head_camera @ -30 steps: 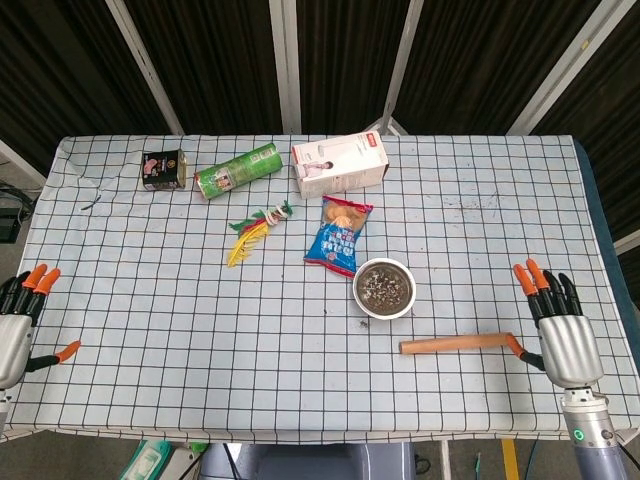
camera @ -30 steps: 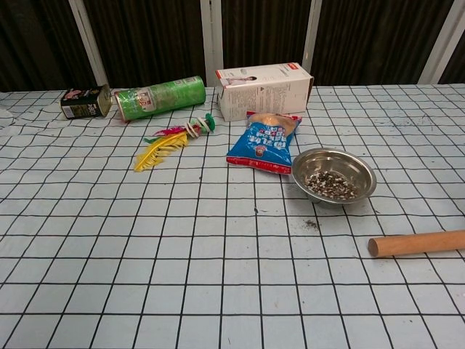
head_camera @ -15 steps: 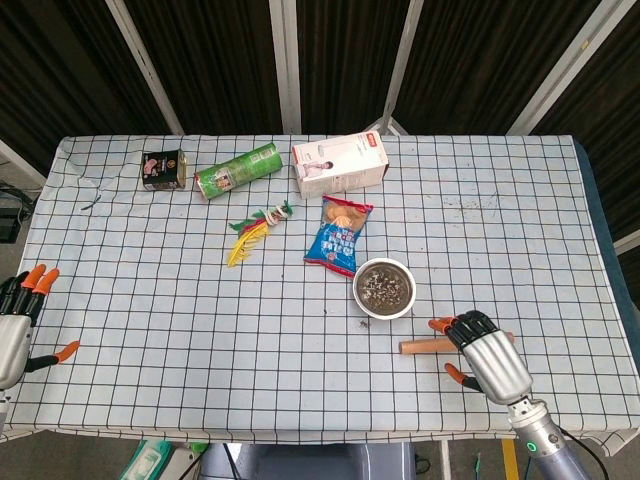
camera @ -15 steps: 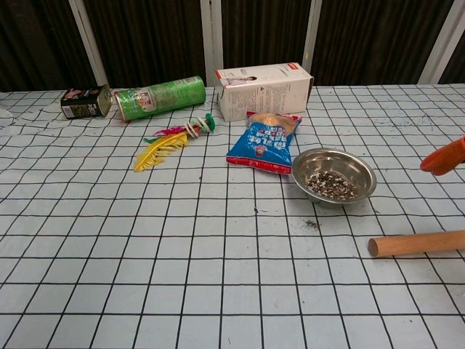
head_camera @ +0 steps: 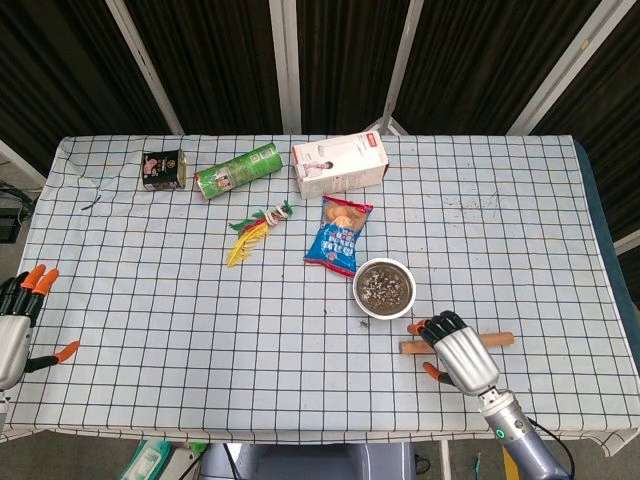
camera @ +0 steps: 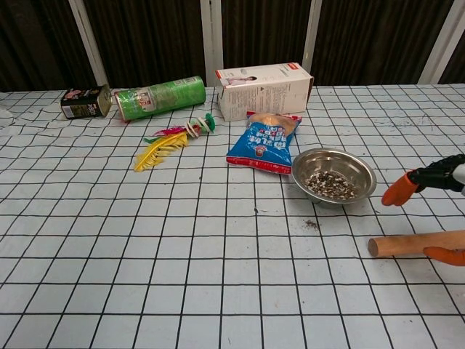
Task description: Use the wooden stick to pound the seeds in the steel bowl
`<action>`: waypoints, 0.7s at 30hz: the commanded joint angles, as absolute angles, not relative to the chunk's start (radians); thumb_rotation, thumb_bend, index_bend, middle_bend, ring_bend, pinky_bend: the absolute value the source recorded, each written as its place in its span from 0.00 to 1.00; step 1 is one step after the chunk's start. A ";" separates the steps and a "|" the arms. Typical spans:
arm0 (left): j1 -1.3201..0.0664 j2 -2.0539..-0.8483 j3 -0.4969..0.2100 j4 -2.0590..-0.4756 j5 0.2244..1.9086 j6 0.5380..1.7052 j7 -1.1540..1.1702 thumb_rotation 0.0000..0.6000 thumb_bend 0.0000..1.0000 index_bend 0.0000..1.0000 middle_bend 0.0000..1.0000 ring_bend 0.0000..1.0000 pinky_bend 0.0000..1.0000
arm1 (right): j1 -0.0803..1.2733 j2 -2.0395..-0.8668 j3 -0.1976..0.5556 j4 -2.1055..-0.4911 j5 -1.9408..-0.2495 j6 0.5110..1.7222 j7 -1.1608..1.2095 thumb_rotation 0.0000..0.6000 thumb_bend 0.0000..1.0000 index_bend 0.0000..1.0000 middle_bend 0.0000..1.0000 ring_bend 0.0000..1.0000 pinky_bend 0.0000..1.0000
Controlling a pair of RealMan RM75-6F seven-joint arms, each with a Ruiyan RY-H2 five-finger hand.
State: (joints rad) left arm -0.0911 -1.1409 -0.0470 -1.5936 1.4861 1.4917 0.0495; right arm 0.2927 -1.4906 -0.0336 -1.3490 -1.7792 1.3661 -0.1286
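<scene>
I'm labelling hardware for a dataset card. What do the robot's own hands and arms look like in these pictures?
The right robot hand has a silver-grey metal back, black fingers and orange fingertips, on a grey wrist carrying a small green light. The left robot hand, at the picture's edge, is built alike: silver-grey back, black fingers, orange tips. A black cable shows by the right arm; no sleeves show.

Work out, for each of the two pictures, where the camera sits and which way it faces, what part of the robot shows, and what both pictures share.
Head view: high above the near edge, looking steeply down on the whole table; shows left hand and right hand over the wooden stick.
Chest view: low at the near edge, looking across the table towards the dark back wall; only right-hand fingertips show.
Shared: stick, steel bowl, snack bag, green can, white box.
</scene>
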 commanded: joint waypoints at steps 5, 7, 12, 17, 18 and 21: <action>-0.092 -1.139 -0.047 -1.592 1.486 1.489 0.046 1.00 0.20 0.02 0.00 0.00 0.00 | 0.305 -1.530 -0.028 -1.305 -1.756 1.342 -0.130 1.00 0.26 0.40 0.42 0.35 0.27; -0.093 -1.139 -0.047 -1.594 1.486 1.488 0.046 1.00 0.20 0.02 0.00 0.00 0.00 | 0.308 -1.539 -0.026 -1.292 -1.748 1.336 -0.128 1.00 0.26 0.40 0.42 0.35 0.27; -0.095 -1.136 -0.047 -1.597 1.485 1.484 0.046 1.00 0.20 0.02 0.00 0.00 0.00 | 0.313 -1.561 -0.027 -1.260 -1.729 1.317 -0.127 1.00 0.26 0.43 0.43 0.35 0.27; -0.095 -1.135 -0.047 -1.597 1.485 1.482 0.046 1.00 0.20 0.02 0.00 0.00 0.00 | 0.318 -1.581 -0.027 -1.235 -1.717 1.305 -0.127 1.00 0.26 0.45 0.44 0.37 0.29; -0.095 -1.135 -0.047 -1.597 1.485 1.482 0.045 1.00 0.20 0.02 0.00 0.00 0.00 | 0.319 -1.585 -0.028 -1.232 -1.714 1.303 -0.126 1.00 0.26 0.46 0.44 0.37 0.29; -0.095 -1.135 -0.046 -1.597 1.486 1.481 0.044 1.00 0.20 0.02 0.00 0.00 0.00 | 0.320 -1.592 -0.031 -1.223 -1.711 1.301 -0.125 1.00 0.26 0.47 0.45 0.37 0.29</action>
